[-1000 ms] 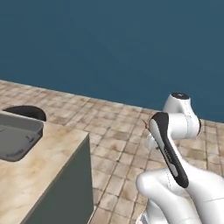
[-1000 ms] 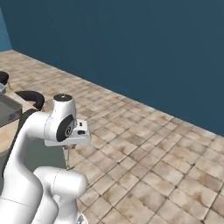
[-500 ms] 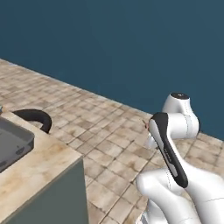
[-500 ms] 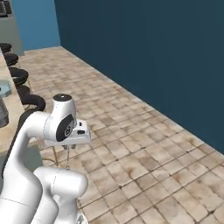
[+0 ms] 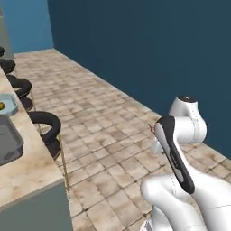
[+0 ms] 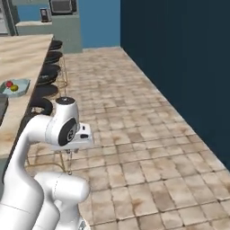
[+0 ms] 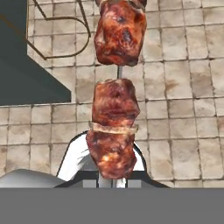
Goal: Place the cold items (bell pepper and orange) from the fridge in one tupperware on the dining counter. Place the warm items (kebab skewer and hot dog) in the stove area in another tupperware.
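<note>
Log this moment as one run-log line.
phase: carrying | gripper: shut on kebab skewer | tupperware on dining counter: holds red and yellow items | kebab skewer: not yet placed

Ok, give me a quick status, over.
Gripper shut on kebab skewer. Skewer hangs over tiled floor. Stools line the dining counter. Nothing blocking.

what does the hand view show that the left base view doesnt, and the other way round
Hand view: the kebab skewer close up, held in the shut gripper, with three browned meat chunks on a thin stick.

Left base view: the dining counter, a row of black stools, a light tupperware with something yellow inside, the dark blue wall and the white arm.

Both: the tan tiled floor and a stool's thin metal legs.
</note>
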